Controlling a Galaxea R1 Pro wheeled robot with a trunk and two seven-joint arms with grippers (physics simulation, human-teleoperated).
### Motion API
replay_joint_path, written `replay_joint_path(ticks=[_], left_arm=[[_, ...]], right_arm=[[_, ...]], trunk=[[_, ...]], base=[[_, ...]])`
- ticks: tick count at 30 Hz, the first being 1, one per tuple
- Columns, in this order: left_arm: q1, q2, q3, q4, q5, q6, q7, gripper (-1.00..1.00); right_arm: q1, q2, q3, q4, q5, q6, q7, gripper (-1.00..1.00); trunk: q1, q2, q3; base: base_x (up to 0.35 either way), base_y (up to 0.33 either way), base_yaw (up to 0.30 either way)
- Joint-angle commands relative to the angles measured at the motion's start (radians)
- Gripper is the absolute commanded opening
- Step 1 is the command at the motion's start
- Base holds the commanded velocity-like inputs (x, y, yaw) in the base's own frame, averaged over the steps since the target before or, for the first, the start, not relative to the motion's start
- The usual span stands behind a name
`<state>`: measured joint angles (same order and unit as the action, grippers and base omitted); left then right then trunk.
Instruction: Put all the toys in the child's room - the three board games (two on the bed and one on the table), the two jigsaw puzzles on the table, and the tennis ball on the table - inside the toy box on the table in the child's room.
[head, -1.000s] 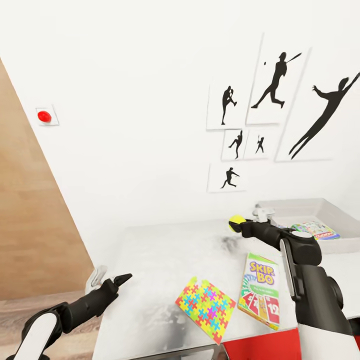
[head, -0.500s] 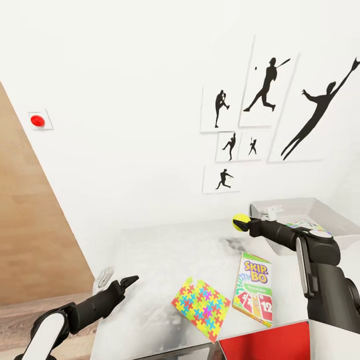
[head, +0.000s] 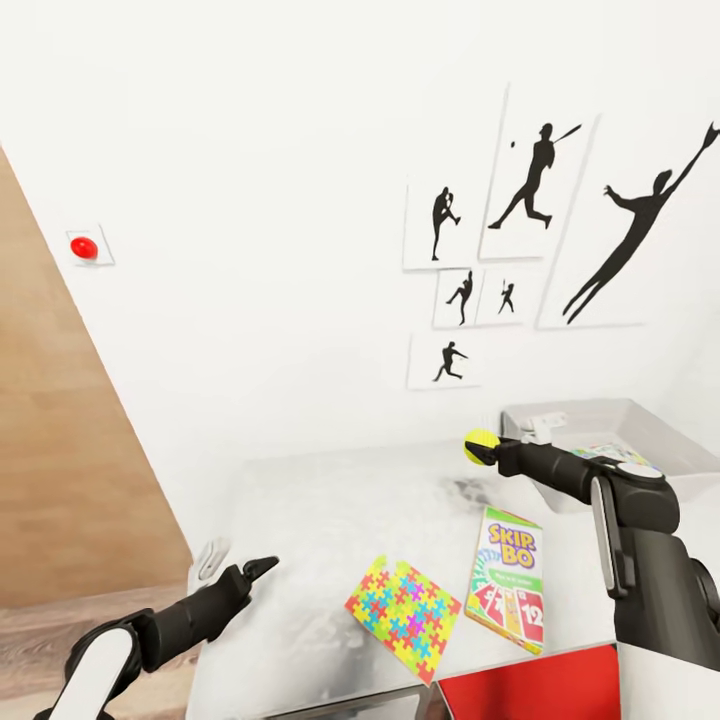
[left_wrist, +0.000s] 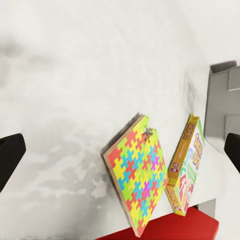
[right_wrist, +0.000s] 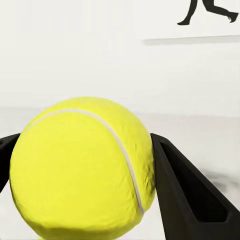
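Head view: the right gripper (head: 478, 449) is clamped on the tennis ball (head: 480, 442), a yellow-green ball held above the white table (head: 330, 500), just beside the far-left corner of the grey toy box (head: 640, 425). A colourful box already lies inside the toy box. On the table, near its front edge, lie the jigsaw puzzle (head: 405, 615), a flat square of multicoloured interlocking pieces, and just to its right the Skip-Bo board game (head: 507, 580), a green box with red number cards printed at its lower end. The left gripper (head: 258, 568) hangs off the table's left front corner; from this angle I cannot tell whether its fingers are apart.

Left wrist view: the left gripper's dark fingertips (left_wrist: 10, 155) stand at opposite edges, spread wide with nothing between them. The jigsaw puzzle (left_wrist: 137, 172) and Skip-Bo board game (left_wrist: 187, 165) lie side by side, apart, with box thickness visible.

Right wrist view: the tennis ball (right_wrist: 82, 167) shows its fuzzy surface and white curved seam, pinched between black fingers (right_wrist: 185, 192) on both sides.
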<state>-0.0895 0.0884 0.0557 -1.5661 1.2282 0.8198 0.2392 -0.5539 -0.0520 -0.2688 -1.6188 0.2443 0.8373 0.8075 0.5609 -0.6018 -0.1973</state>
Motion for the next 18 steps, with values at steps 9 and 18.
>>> replay_joint_path(ticks=[9, 18], left_arm=[[-0.003, -0.007, -0.002, 0.020, 0.012, 0.002, 0.008, 1.00], [-0.003, -0.015, -0.024, 0.020, -0.008, -0.035, 0.008, 1.00]], right_arm=[[0.000, 0.001, 0.002, -0.001, 0.008, 0.005, 0.006, -1.00], [-0.001, -0.002, 0.001, -0.001, 0.009, 0.000, 0.005, -1.00]], trunk=[[-0.034, 0.062, 0.031], [-0.057, 0.104, 0.063]], base=[[0.000, 0.000, 0.050], [0.000, 0.000, 0.073]])
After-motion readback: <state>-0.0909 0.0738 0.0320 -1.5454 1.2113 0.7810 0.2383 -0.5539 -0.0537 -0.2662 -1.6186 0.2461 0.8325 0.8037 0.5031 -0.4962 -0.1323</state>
